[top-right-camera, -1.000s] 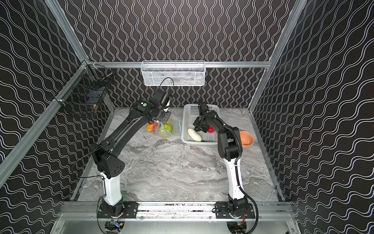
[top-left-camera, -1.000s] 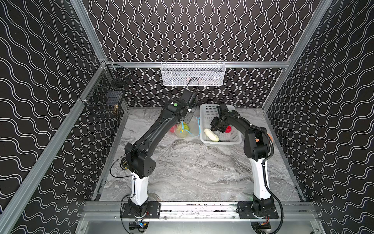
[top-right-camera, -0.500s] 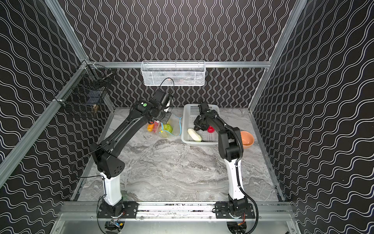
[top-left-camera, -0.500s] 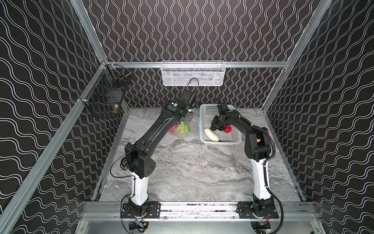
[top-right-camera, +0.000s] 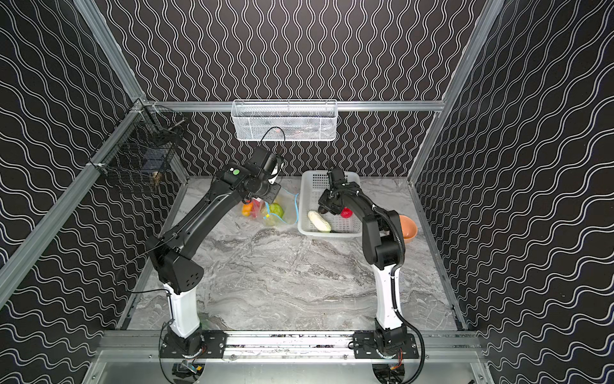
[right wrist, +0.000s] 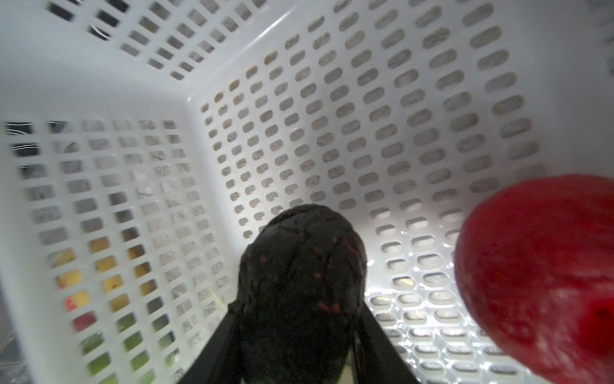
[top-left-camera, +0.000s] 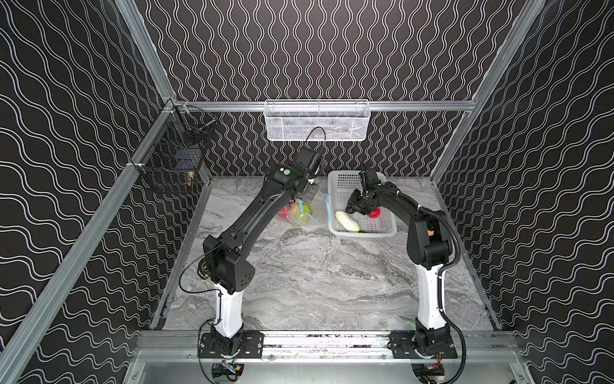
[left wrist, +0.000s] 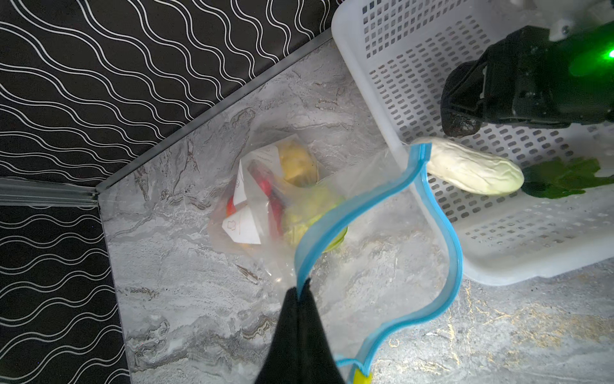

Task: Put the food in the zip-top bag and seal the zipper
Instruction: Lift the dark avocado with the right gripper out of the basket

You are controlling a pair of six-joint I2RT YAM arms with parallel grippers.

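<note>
- The zip-top bag point(left wrist: 358, 179) lies on the marble table point(left wrist: 199, 316), just beside the white perforated basket point(left wrist: 498, 252), with its mouth gaping.
- The zipper point(left wrist: 304, 256) curves open in a blue loop. The yellow slider tab point(left wrist: 360, 377) sits at one end.
- Inside the bag are a yellow piece point(left wrist: 295, 163), red pieces point(left wrist: 265, 179) and a green round piece point(left wrist: 309, 206). A top view also shows an orange fruit point(top-right-camera: 246, 209) there.
- The left gripper point(left wrist: 299, 294) is pinched tight on the zipper edge, holding that side up.
- The right gripper point(right wrist: 299, 332) is clamped around the dark oval point(right wrist: 299, 266) inside the basket.
- The white long vegetable point(left wrist: 471, 169), a red piece point(right wrist: 538, 272) and a dark green leafy piece point(left wrist: 564, 176) lie on the basket floor.
- The orange bowl point(top-right-camera: 408, 227) stands on the far side of the basket from the bag.
</note>
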